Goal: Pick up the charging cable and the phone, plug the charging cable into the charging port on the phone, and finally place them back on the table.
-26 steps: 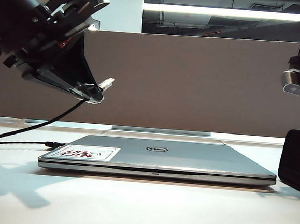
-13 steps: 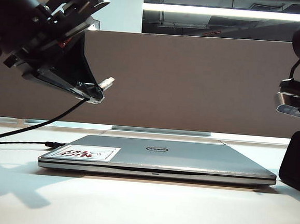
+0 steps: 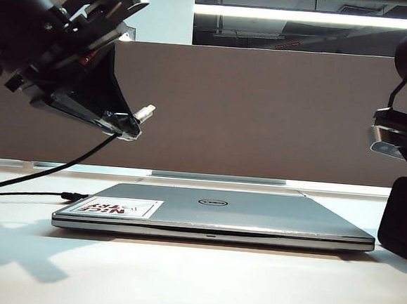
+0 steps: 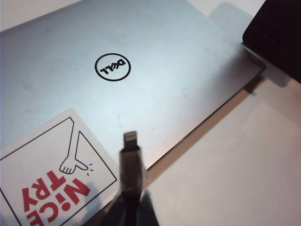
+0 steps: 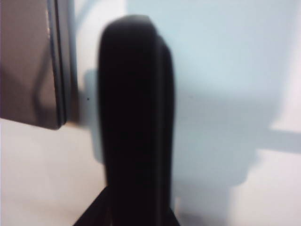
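Observation:
My left gripper [image 3: 124, 128] hangs above the left end of the table [image 3: 179, 277], shut on the charging cable [image 3: 47, 171]. The silver-white plug tip [image 3: 144, 111] sticks out past the fingers. In the left wrist view the plug [image 4: 130, 141] points over the laptop, with the gripper [image 4: 131, 207] shut around the black cable behind it. The phone [image 3: 403, 217] stands nearly upright at the far right. In the right wrist view the phone [image 5: 134, 117] is seen edge-on, with my right gripper [image 5: 136, 212] closing on its near end. The charging port is not discernible.
A closed silver Dell laptop [image 3: 255, 216] with a red-lettered sticker [image 3: 118, 206] lies in the middle of the table. A second thin black cord with a black plug [image 3: 73, 196] lies at its left. A grey-brown divider panel [image 3: 263, 114] stands behind.
The right arm has shifted a little left and down. The left arm and cable have not moved.

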Controlling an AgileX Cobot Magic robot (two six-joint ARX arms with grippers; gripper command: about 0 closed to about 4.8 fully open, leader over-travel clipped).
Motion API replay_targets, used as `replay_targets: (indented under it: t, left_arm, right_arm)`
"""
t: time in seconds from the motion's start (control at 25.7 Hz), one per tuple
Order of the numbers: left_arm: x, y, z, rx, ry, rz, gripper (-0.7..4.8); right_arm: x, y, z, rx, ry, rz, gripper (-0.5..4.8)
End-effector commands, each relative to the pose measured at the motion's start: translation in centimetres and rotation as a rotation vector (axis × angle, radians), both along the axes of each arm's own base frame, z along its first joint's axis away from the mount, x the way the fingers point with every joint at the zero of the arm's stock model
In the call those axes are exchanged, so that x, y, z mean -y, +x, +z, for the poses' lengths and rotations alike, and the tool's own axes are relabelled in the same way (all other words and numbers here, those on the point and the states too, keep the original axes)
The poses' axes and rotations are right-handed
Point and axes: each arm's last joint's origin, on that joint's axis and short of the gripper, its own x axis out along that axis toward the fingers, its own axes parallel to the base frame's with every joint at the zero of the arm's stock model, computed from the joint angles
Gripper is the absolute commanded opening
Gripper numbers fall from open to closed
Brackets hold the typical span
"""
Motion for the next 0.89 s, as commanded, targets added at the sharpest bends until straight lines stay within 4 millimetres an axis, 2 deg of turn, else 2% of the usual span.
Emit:
replay_targets:
  t: [0.04,0.62,0.89]
  left_arm:
    - [0.04,0.02,0.19,0.016,-0.008,-0.003,-0.06]
    - [0.04,0.02,0.18,0.016,-0.008,-0.003,-0.06]
    - [0.04,0.02,0.18,0.016,-0.008,-0.003,-0.06]
  right_arm:
    - [-0.06,0.24,0.21,0.03,0.013,0.004,1.26]
    - [-0.06,0.23,0.14,0.03,0.013,0.004,1.04]
    - [0.0,-0.17,-0.61,0.008,0.009,0.004,1.04]
